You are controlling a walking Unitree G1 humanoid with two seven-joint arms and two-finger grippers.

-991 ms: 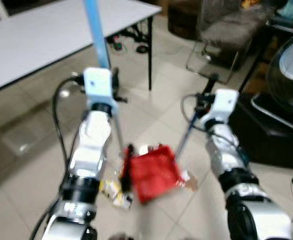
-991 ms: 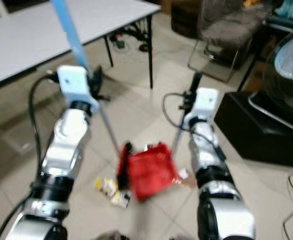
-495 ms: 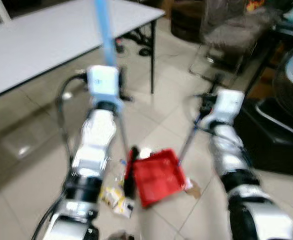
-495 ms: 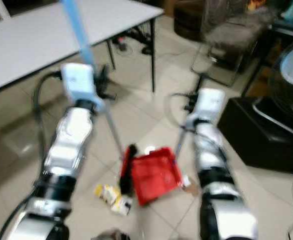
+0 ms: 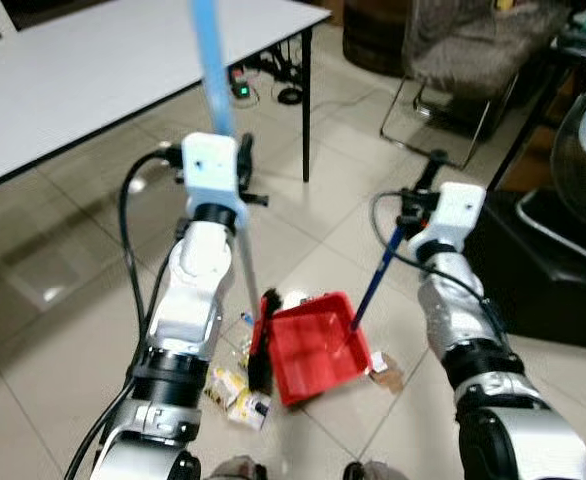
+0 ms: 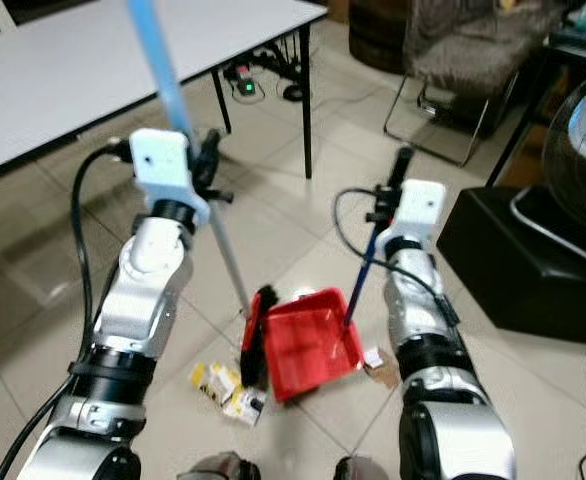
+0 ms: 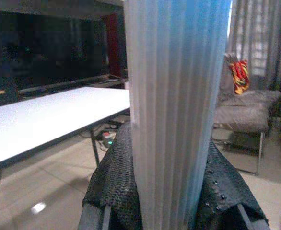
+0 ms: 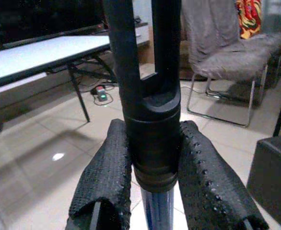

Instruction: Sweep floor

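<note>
Left eye view, left hand (image 5: 235, 172) gripping broom (image 5: 213, 70), red dustpan (image 5: 318, 347) alongside.

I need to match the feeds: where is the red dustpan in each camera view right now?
Left eye view: red dustpan on the floor, low centre, between the arms.
Right eye view: red dustpan low centre, beside the black broom head.
Left wrist view: dustpan not seen; blue broom handle up close.
Right wrist view: pan not seen; its black handle top sits between the fingers.
Shared landmark: white table.
</note>
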